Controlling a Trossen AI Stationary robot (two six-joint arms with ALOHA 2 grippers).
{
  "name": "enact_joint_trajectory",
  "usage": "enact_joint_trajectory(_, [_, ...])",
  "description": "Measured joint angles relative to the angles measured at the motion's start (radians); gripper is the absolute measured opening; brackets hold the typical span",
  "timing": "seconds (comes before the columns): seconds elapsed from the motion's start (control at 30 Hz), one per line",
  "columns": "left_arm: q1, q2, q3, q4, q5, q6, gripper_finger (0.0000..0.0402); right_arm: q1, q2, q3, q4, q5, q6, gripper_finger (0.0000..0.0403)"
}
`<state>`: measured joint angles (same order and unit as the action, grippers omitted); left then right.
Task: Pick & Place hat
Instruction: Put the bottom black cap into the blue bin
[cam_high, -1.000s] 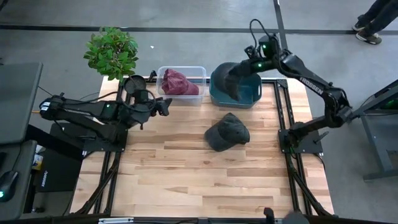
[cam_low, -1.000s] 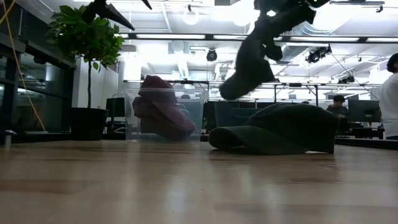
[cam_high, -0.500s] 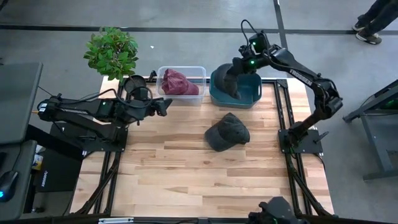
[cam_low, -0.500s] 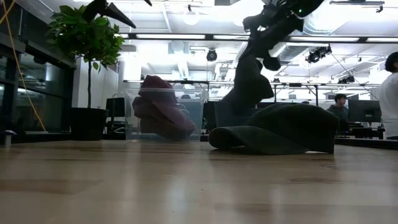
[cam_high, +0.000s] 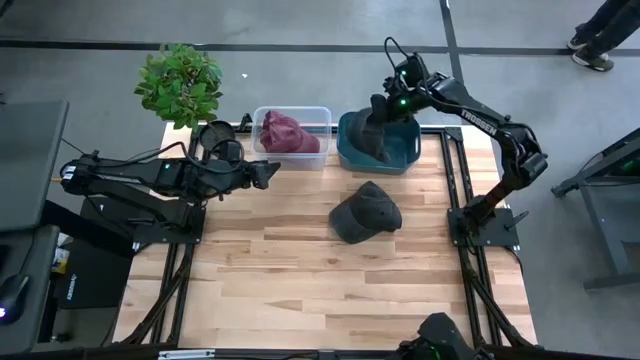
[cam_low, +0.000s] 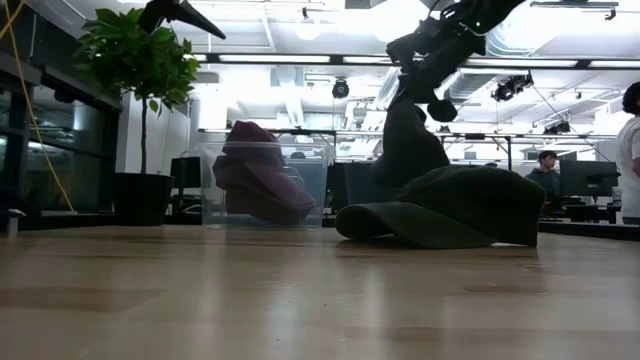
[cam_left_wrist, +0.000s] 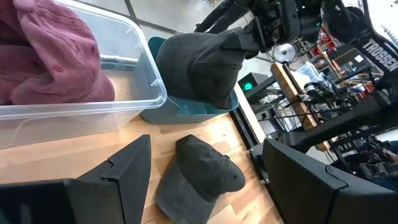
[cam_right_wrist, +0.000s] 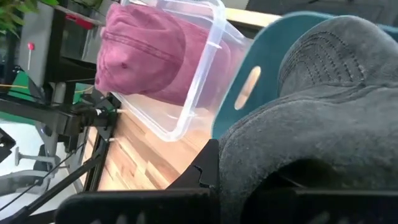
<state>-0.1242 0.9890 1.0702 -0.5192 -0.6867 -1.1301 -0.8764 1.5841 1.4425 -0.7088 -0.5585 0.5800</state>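
Over the teal bin at the desk's far edge, hanging limp from the right gripper, jaws clenched on its soft, light, floppy fabric: dark grey cap, best pinched at the stiffer brim; left gripper idle, jaws released.

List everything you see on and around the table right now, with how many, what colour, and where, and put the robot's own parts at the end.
dark hat: one, charcoal, hanging from the right gripper into the teal bin
second dark hat: one, dark grey-green, lying on the table near its middle
red hat: one, maroon, inside the clear bin
clear bin: one, transparent, far edge of the table
teal bin: one, right of the clear bin
plant: one, green, far left corner
table: one, light wood
right gripper: shut on the dark hat
left gripper: open, beside the clear bin
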Motion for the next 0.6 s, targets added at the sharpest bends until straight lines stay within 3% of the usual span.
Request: enact_joint_trajectory(0.6, [0.000,0.000,0.000,0.026,0.023,-0.006,0.0266,0.031,0.080,-0.001,-0.022,0.035,0.053,0.0000])
